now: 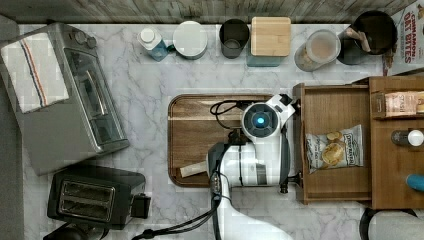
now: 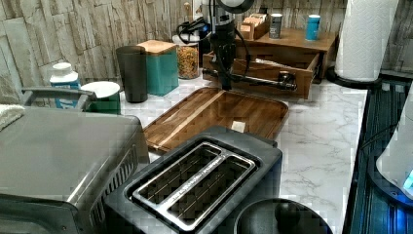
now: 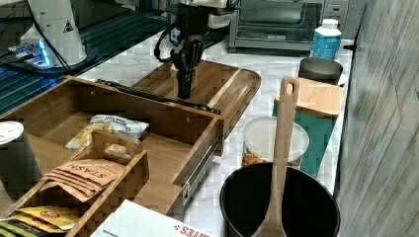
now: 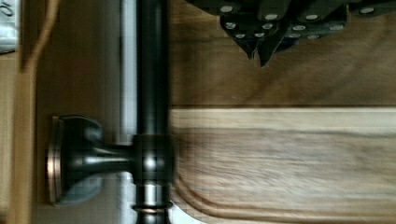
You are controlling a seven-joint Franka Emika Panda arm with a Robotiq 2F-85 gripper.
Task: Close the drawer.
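Black and pinched together on nothing, the tool (image 3: 186,74) hangs over the serving tray (image 1: 200,145), just beside the bar handle (image 4: 150,93) of the drawer (image 1: 332,100). That drawer stands pulled out at the top view's right, a snack bag (image 1: 334,148) inside. To close it well, I would press squarely against the front panel near the handle's middle, pushing straight along the slides so it doesn't skew.

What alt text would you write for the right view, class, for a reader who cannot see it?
An open wooden drawer holding a snack bag sits pulled out, the robot's gripper poised just outside its front bar handle, above a wooden tray.
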